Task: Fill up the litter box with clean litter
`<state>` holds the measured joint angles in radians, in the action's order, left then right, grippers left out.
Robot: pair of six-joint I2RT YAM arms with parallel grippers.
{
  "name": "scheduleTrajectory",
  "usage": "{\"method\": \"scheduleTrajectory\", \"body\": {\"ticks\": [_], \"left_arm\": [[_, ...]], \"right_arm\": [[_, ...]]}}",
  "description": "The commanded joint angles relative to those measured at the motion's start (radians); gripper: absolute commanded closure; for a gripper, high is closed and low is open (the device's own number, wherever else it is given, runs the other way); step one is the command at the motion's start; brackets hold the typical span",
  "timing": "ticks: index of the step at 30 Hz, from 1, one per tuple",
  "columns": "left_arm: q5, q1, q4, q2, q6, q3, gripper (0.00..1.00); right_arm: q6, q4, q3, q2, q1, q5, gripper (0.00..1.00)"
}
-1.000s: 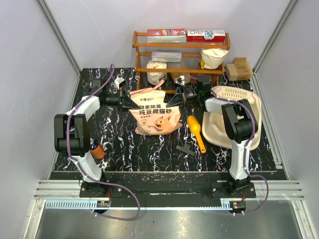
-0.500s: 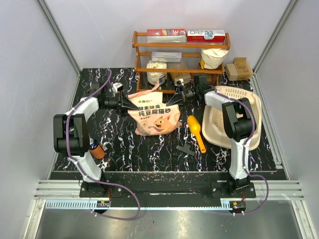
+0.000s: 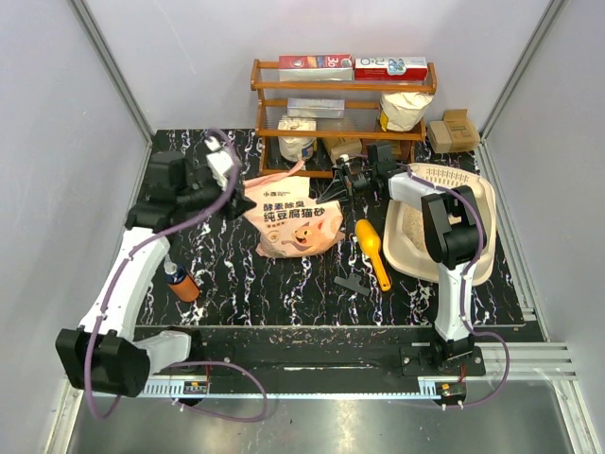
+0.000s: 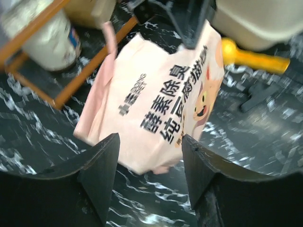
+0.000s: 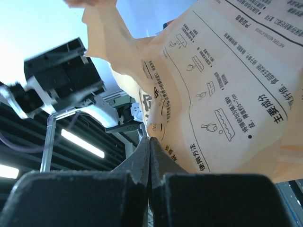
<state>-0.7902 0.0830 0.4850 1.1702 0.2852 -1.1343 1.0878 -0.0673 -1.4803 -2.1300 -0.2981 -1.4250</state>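
The pink-orange litter bag [image 3: 295, 218] stands on the black marbled table, between the two grippers. My left gripper [image 3: 238, 200] hovers just left of it, open; in the left wrist view its fingers [image 4: 102, 165] stand apart above the bag [image 4: 156, 104] with nothing between them. My right gripper [image 3: 348, 180] is shut on the bag's upper right edge; its closed tips [image 5: 149, 140] meet the bag's printed back [image 5: 227, 94]. The cream litter box [image 3: 482, 203] stands at the right with clean litter [image 3: 414, 232] inside.
A yellow scoop [image 3: 373, 251] and a small black piece [image 3: 354, 282] lie between the bag and the box. Behind the bag stands a wooden rack [image 3: 340, 87] holding white sacks and boxes. An orange bottle [image 3: 184, 286] stands near the left arm. A cardboard box [image 3: 452, 132] sits at the back right.
My left gripper has opened, let go of the bag's left edge and drawn back up and left as the arm swung outward. The right gripper stays shut on the bag.
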Motion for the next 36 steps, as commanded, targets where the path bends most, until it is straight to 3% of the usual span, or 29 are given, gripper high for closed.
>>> {"method": "scheduleTrajectory", "body": {"ticks": [1,3,13,17,24,27,28,31,32,36], "left_arm": [[0.152,0.188,-0.111,0.02,0.524,0.067,0.4],[0.149,0.225,-0.117,0.069,0.613,0.044,0.4],[0.085,0.374,-0.128,0.232,0.674,-0.05,0.41],[0.123,0.397,-0.166,0.302,0.623,-0.065,0.42],[0.118,0.4,-0.096,0.374,0.747,-0.091,0.47],[0.126,0.399,-0.063,0.394,0.755,-0.105,0.54],[0.129,0.4,-0.063,0.399,0.753,-0.111,0.61],[0.147,0.4,-0.071,0.421,0.703,-0.139,0.72],[0.161,0.4,-0.075,0.428,0.663,-0.148,0.78],[0.181,0.394,-0.106,0.428,0.565,-0.17,0.88]], "right_arm": [[-0.002,-0.058,-0.037,0.005,0.013,-0.017,1.0],[-0.008,-0.075,-0.038,0.012,0.013,-0.014,1.0],[-0.006,-0.091,0.025,0.039,0.014,-0.002,1.0],[-0.009,-0.095,0.026,0.041,0.014,0.006,1.0],[-0.008,-0.1,0.032,0.041,0.013,0.009,1.0],[-0.016,-0.109,0.029,0.041,0.013,0.011,1.0],[-0.019,-0.111,0.026,0.042,0.014,0.011,1.0],[-0.038,-0.115,0.011,0.044,0.014,0.011,0.98],[-0.072,-0.114,0.002,0.047,0.019,0.009,0.9],[-0.244,-0.112,-0.066,0.097,0.098,0.06,0.73]]}}
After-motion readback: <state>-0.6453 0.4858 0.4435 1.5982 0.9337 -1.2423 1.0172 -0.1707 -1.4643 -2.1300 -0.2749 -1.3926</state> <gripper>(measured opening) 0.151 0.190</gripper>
